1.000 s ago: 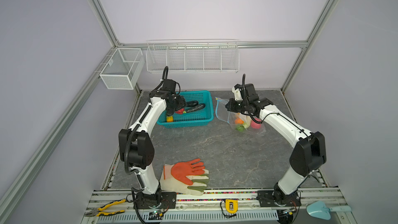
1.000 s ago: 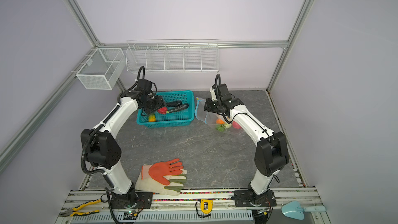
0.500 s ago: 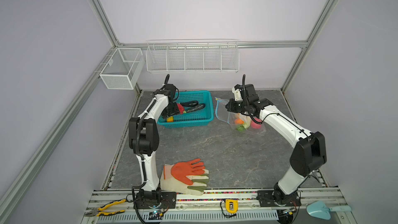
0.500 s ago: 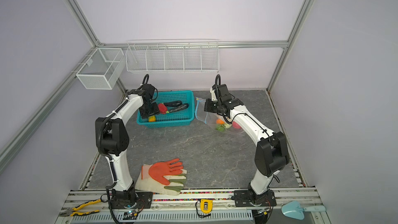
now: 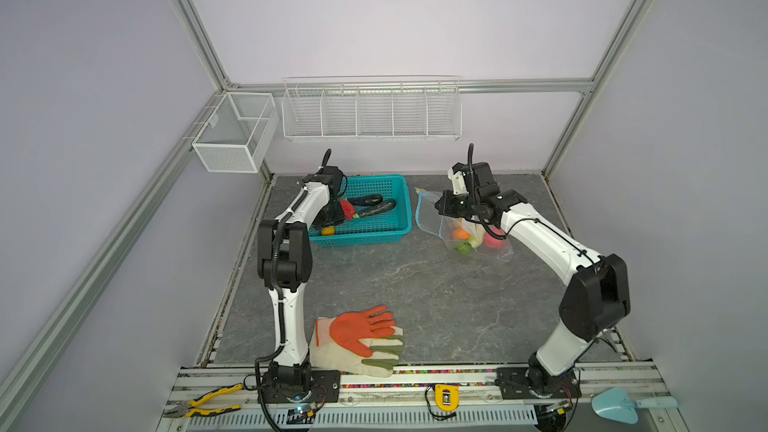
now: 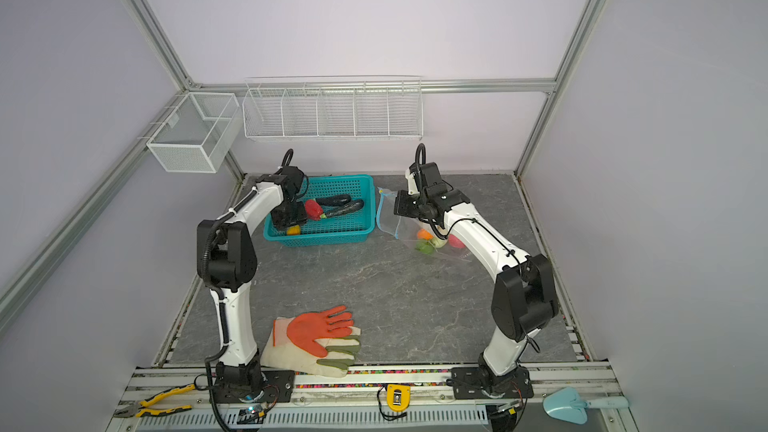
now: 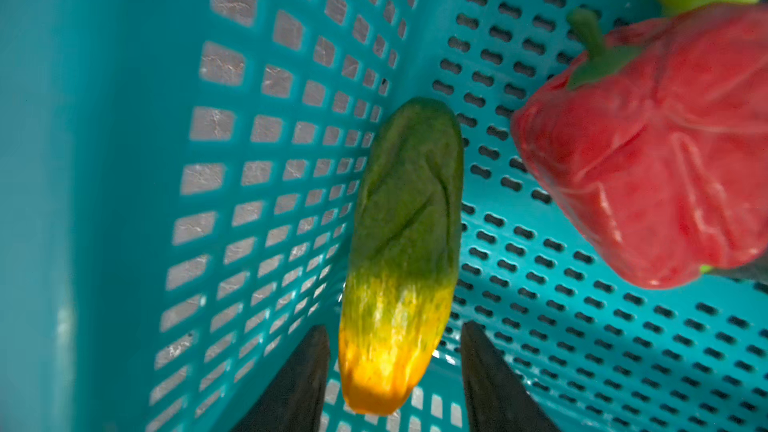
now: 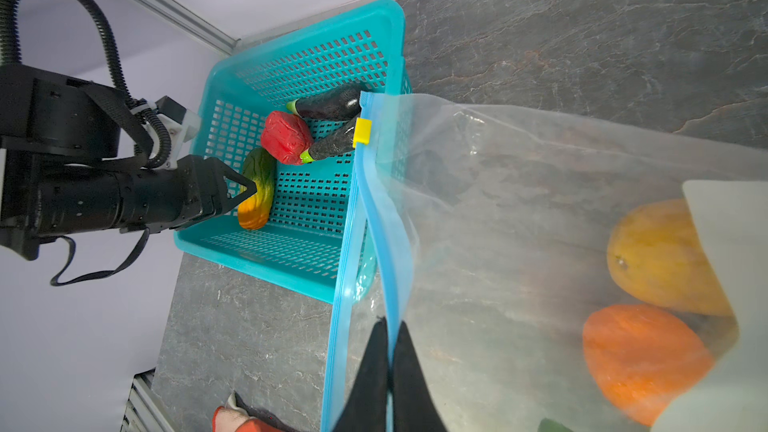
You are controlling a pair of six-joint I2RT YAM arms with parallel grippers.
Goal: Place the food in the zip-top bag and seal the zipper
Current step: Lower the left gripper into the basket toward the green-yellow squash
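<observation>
food [image 8: 640, 359] lay partly in the zip-top bag [image 8: 519, 168], just beyond the right gripper [image 8: 388, 367], which was clamped on the zipper [image 8: 388, 251] lip, i thought to lift the mouth open. the left gripper [image 7: 395, 328] stood open astride a green-yellow piece [image 7: 407, 201] in the teal basket [image 7: 561, 309], ready for taking it.

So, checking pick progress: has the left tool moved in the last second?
Yes. The left tool has shifted toward the near left corner of the teal basket, at the green-yellow food.
</observation>
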